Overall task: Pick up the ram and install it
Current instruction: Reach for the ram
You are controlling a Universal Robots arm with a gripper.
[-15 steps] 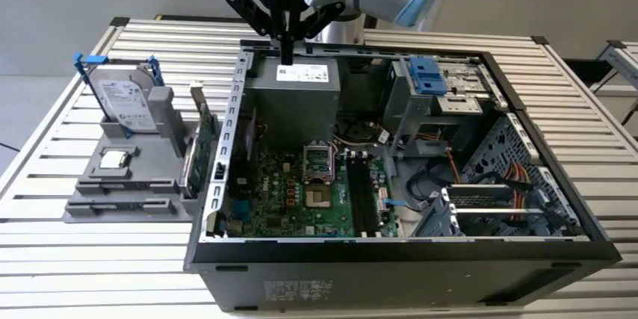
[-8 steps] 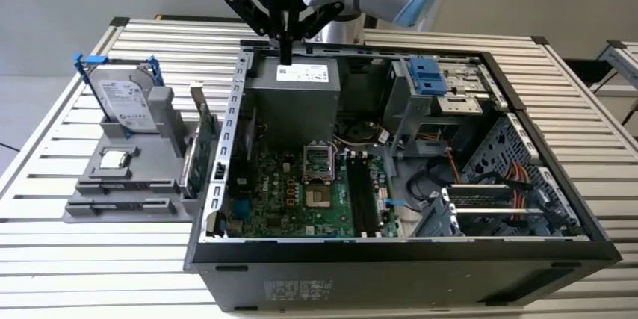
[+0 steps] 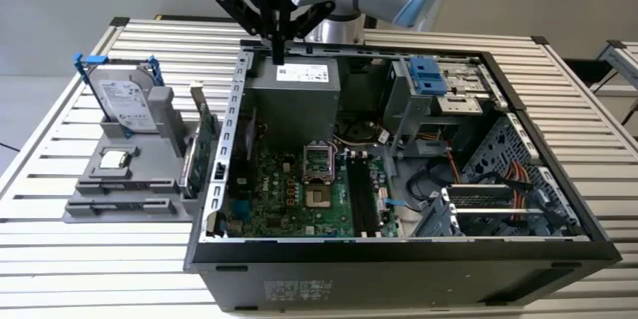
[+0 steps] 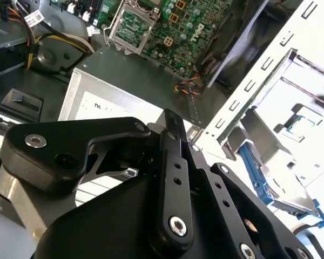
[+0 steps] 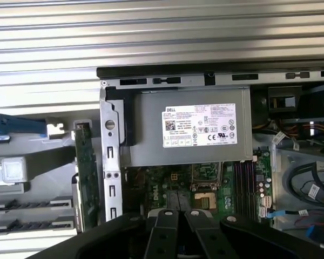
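Hanging high over the back of the open computer case (image 3: 419, 267), the end effector (image 3: 279, 59) points straight down. Its fingers (image 5: 167, 226) are drawn close together. Whether the ram is nipped edge-on between them I honestly cannot tell, and I cannot pick the stick out anywhere else for certain.

From where I stand this looks like a travelling stage, up in the air and not down at a slot. The fingertips hover above the corner of the grey power supply (image 3: 289, 91), at the edge of the green board. To my eye, seating the stick calls for lining it up with the long black memory slots (image 3: 359, 196) beside the processor socket (image 3: 319, 198), then coming down squarely.

The power supply rises tall just behind those slots. A drive cage (image 3: 438, 87) and loose cables (image 3: 498, 177) crowd the exterior view's right. Outside the case wall a green expansion card (image 3: 205, 143) stands on edge. Beyond it a grey holder (image 3: 130, 211) on the slatted tabletop (image 3: 90, 259) carries the silver hard drive (image 3: 130, 102).
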